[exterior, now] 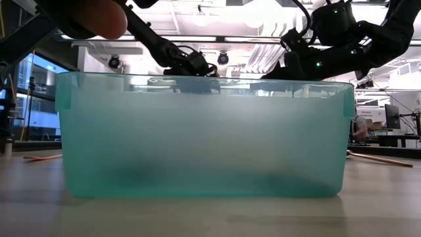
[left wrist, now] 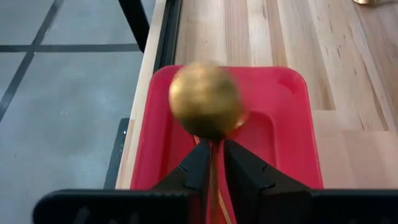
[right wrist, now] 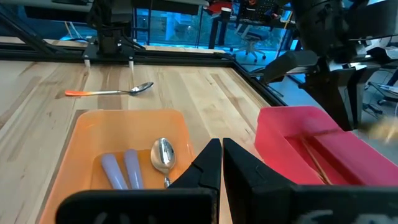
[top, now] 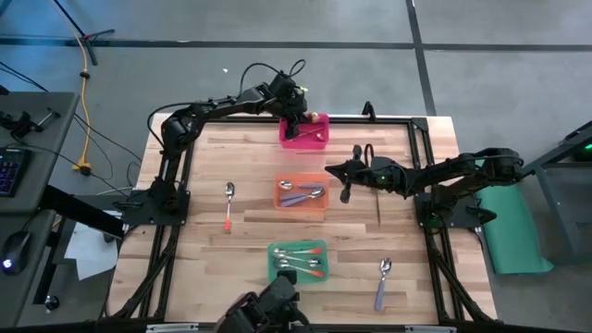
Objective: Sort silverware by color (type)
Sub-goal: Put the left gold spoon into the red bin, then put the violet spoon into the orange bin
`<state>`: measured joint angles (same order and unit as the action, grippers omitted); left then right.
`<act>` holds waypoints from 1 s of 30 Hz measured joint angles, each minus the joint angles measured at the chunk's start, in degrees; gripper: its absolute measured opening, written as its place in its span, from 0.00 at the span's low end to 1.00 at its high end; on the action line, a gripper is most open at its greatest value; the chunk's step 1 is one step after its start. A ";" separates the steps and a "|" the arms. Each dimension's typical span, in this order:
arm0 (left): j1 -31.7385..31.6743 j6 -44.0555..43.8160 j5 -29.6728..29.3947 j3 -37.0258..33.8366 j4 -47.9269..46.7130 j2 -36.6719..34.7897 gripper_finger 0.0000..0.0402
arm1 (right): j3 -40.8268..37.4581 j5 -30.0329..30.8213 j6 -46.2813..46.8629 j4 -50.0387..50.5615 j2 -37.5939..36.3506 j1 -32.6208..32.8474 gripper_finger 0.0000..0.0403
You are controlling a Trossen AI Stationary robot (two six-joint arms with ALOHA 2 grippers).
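Observation:
My left gripper (top: 298, 118) hangs over the pink bin (top: 303, 135) at the table's far edge, shut on a gold spoon (left wrist: 205, 99). My right gripper (top: 346, 181) hovers, shut and holding nothing, just right of the orange bin (top: 302, 191), which holds purple-handled spoons (right wrist: 122, 168). The green bin (top: 298, 261) near the near edge holds spoons with orange-red handles. One orange-red-handled spoon (top: 228, 203) lies flat on the table left of the orange bin. A purple-handled spoon (top: 383, 281) lies flat near the right front corner. My left gripper pinches the gold spoon's handle (left wrist: 213, 163) between its two fingers (left wrist: 198, 167), which lie along the handle. The round bowl (left wrist: 205, 99) sticks out past the fingertips. The spoon is lifted clear above the inside of the pink bin (left wrist: 283, 124).
The green bin (exterior: 204, 131) fills the low view, and both arms show above it. Black frame rails (top: 398, 120) run along the table's far edge and sides. Bare wood lies between the bins and the left rail, and right of the green bin.

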<state>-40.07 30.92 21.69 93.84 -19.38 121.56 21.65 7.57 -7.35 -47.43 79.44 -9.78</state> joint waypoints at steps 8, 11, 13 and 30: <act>-0.46 -1.33 -0.16 0.00 -0.11 -0.21 0.14 | 0.00 0.02 1.36 0.10 0.00 0.00 0.00; -1.01 -2.60 -0.11 -0.23 -0.12 -0.70 0.11 | 0.00 0.04 1.37 0.10 0.00 0.00 0.00; -1.43 -3.56 0.18 -0.88 0.71 -1.46 0.07 | 0.00 0.05 1.53 0.14 0.00 0.00 0.00; -2.82 -14.91 0.09 -34.79 37.36 -21.03 0.00 | -0.01 0.98 5.61 4.13 -1.35 -1.13 0.00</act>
<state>-42.89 16.01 21.79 59.05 17.98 100.52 21.64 8.56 -1.74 -43.29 78.09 -10.91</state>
